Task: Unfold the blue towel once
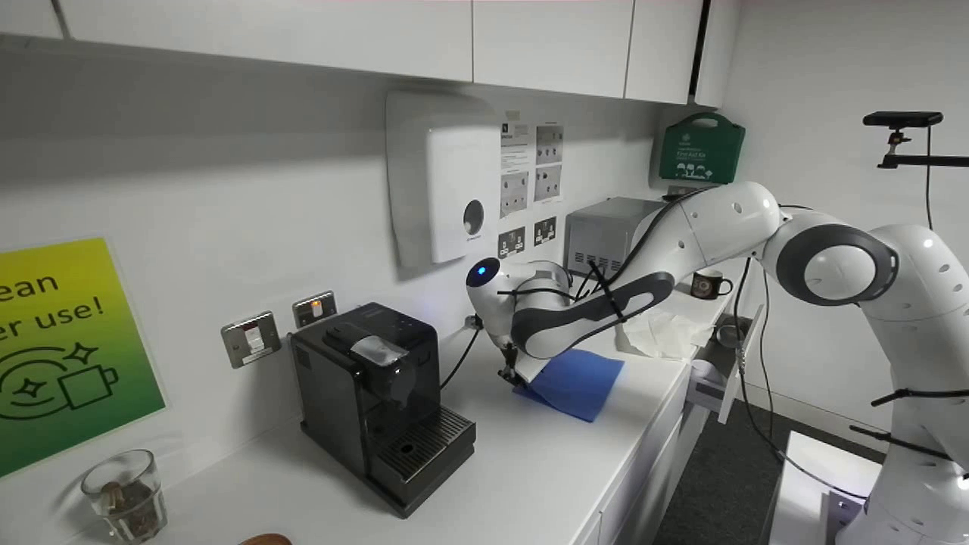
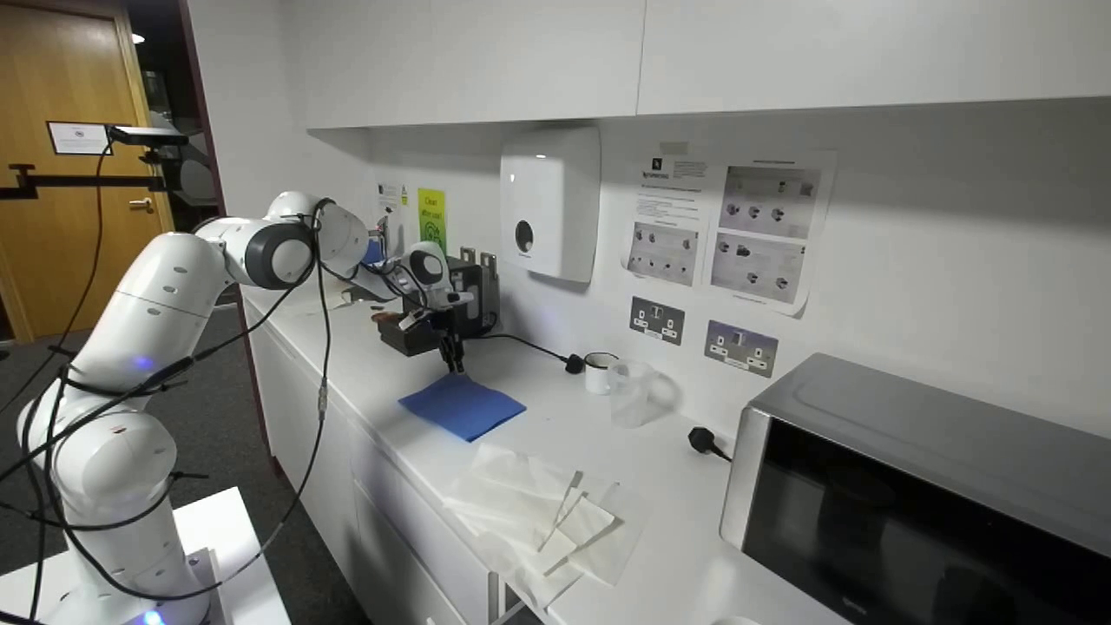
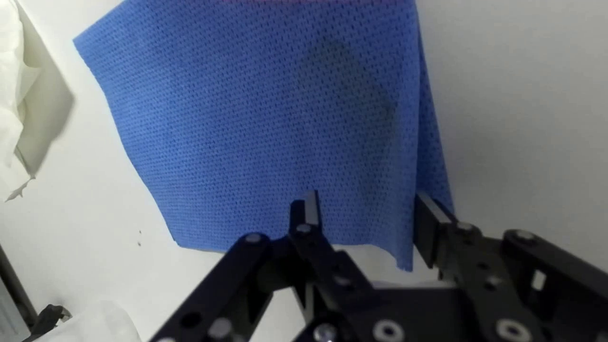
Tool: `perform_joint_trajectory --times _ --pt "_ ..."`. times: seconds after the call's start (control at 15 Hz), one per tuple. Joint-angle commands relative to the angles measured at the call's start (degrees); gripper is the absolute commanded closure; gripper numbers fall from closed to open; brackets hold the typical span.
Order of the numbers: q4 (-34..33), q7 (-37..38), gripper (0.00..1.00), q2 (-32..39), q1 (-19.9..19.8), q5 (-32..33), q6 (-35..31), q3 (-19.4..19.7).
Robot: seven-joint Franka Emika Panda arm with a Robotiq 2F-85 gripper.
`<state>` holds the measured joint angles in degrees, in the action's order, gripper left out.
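Observation:
The blue towel lies folded on the white counter, in both exterior views (image 1: 583, 382) (image 2: 463, 406) and filling much of the wrist view (image 3: 247, 123). In the wrist view its upper layer's right edge is slightly raised, and a strip of lower layer (image 3: 431, 156) shows beyond it. My gripper (image 3: 365, 202) is open at the towel's near right corner. The upper layer's corner stands between the fingers. The right finger is beside that raised edge, over the lower layer; the left finger is over the towel. In both exterior views the gripper (image 1: 515, 372) (image 2: 453, 356) points down at the towel's edge.
A black coffee machine (image 1: 378, 401) stands near the gripper. Crumpled white paper (image 2: 555, 521) lies beside the towel. A white mug (image 2: 599, 373), a clear cup (image 2: 630, 395) and a microwave (image 2: 920, 486) stand along the wall. A drawer (image 1: 711, 386) is open below the counter.

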<state>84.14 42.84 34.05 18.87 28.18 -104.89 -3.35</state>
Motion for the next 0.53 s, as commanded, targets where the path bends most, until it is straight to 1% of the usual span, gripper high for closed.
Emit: perform_joint_trajectory --times 0.0,0.13,0.2,0.47 --pt "-2.8 -1.9 0.78 1.0 1.1 -1.1 3.0 1.2" --pt "-2.8 -1.9 0.94 1.1 1.1 -1.1 3.2 1.2" --pt "-2.8 -2.0 0.99 1.1 1.1 -1.1 3.3 1.2" --pt "-1.9 -1.1 1.00 -0.4 0.9 -1.5 2.1 1.1"
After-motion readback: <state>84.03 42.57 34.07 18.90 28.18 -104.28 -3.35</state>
